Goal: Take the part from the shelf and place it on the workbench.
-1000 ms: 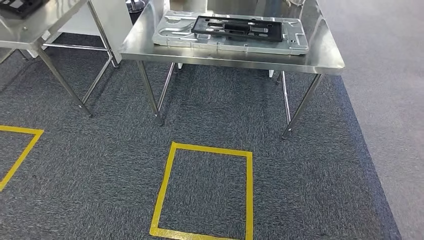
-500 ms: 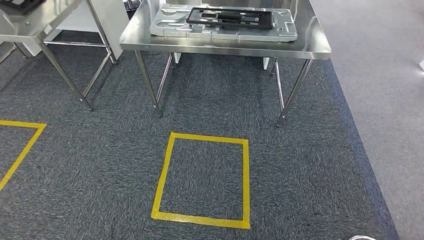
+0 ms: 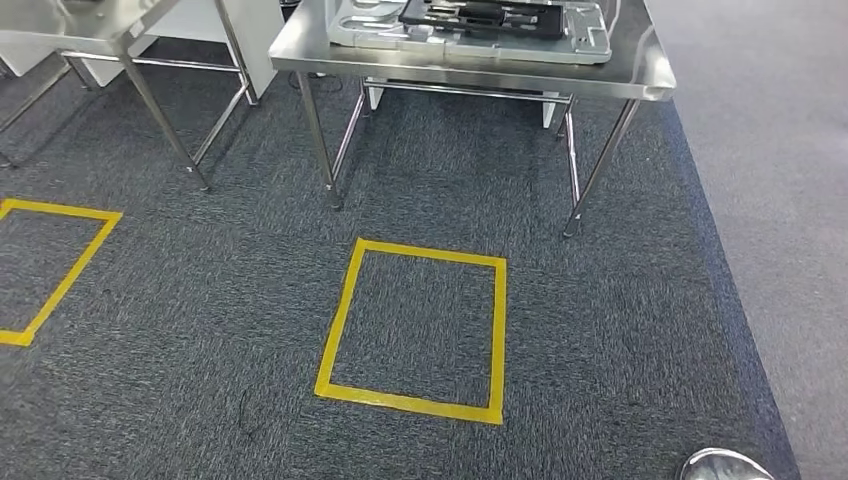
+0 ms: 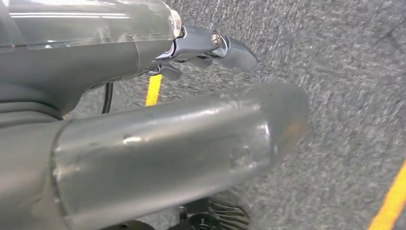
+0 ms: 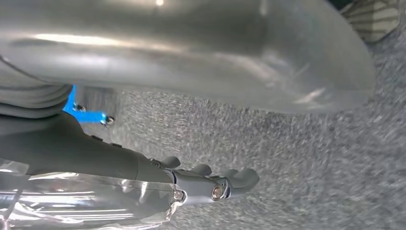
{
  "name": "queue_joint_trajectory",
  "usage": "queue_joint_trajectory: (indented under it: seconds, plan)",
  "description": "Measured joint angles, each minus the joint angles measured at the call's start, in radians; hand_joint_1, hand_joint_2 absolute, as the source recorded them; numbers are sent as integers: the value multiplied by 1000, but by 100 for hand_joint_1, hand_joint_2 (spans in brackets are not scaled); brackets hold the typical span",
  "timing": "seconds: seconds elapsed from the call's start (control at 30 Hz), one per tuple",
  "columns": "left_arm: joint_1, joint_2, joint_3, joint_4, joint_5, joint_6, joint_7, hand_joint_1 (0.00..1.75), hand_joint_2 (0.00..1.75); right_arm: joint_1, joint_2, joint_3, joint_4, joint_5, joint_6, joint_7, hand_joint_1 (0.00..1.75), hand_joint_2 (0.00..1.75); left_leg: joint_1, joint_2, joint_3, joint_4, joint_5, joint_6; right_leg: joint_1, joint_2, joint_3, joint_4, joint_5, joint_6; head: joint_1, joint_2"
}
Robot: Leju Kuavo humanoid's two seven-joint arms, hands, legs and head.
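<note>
The part (image 3: 480, 14), a dark frame on a silver tray (image 3: 590, 40), lies on the steel table (image 3: 460, 72) at twelve o'clock. We risk clipping a table leg (image 3: 597, 165) by walking up crooked. Our left hand (image 4: 158, 143) and right hand (image 5: 191, 52) hang over carpet, released, holding nothing

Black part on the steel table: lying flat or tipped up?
Flat. The black part lies level on the grey tray on the steel table, no edge raised. Its far end is cut off by the head view's top edge.
</note>
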Motion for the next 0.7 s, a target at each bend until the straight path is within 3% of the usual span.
queue_joint_trajectory:
  seconds: [0.07, 0.13, 0.2, 0.23, 0.27, 0.3, 0.4, 0.47, 0.53, 0.57, 0.63, 0.7]
  plan:
    - [7, -2, 7, 0, -2, 1, 1, 0, 0, -2, 0, 2, 2, 6, 1, 4, 0, 0, 1, -11, -10, -1, 18, 15, -5, 8, -5, 12, -8, 14, 0, 0]
    - [11, -4, 10, 0, -3, 1, 2, 0, 0, -1, 3, 3, 3, 8, 2, 7, 0, 0, 4, -21, -27, -3, 37, 27, -9, 38, -34, 89, -74, 22, 0, 0]
    - [12, -4, 11, 0, -3, 1, 2, 0, 0, 1, 10, 4, 4, 10, 3, 9, 0, 0, 2, -38, -48, -2, 53, 33, -9, 54, -73, 211, -154, 25, 0, 0]
    - [14, -4, 12, 0, -3, 1, 2, 0, 0, 2, 15, 4, 4, 11, 4, 10, 0, 0, 1, -48, -58, 0, 60, 32, -9, 56, -79, 247, -170, 25, 0, 0]
    - [15, -4, 12, 0, -3, 1, 2, 0, 0, 3, 18, 4, 4, 12, 6, 11, 0, 0, 0, -57, -66, 2, 65, 31, -9, 58, -68, 249, -166, 23, 0, 0]
    - [17, -4, 13, 0, -3, 1, 2, 0, 0, 3, 20, 4, 4, 13, 9, 13, 0, 0, -1, -67, -72, 4, 69, 29, -9, 61, -38, 211, -145, 20, 0, 0]
    - [16, -9, 14, 0, -3, 0, 3, 0, 0, 4, 21, 4, 4, 14, 14, 16, 0, 0, -2, -92, -87, 14, 76, 21, -6, 118, 79, 19, -77, -3, 0, 0]
    - [13, -14, 15, 0, -3, -1, 3, 0, 0, 6, 21, 4, 4, 14, 14, 16, 0, 0, 1, -108, -99, 18, 81, 11, -2, 139, 101, -29, -73, -11, 0, 0]
    - [13, -14, 16, 0, -3, 0, 3, 0, 0, 4, 21, 4, 4, 14, 14, 17, 0, 0, 5, -122, -105, 20, 84, -1, -3, 117, 104, -39, -67, -14, 0, 0]
    - [13, -14, 17, 0, -3, 0, 3, 0, 0, 4, 21, 4, 4, 14, 15, 17, 0, 0, 5, -117, -110, 30, 78, -7, -5, 106, 107, -48, -63, -17, 0, 0]
    - [13, -15, 17, -1, -3, 0, 3, 0, 0, 4, 20, 4, 5, 14, 15, 17, 0, 0, 6, -88, -145, 102, 31, -18, -11, 79, 112, -63, -55, -25, 0, 0]
    - [11, -14, 17, -1, -3, 0, 3, 0, 0, 7, 15, 5, 6, 14, 15, 18, 0, 0, 11, -65, -208, 229, -34, -30, -10, 53, 109, -64, -55, -29, 0, 0]
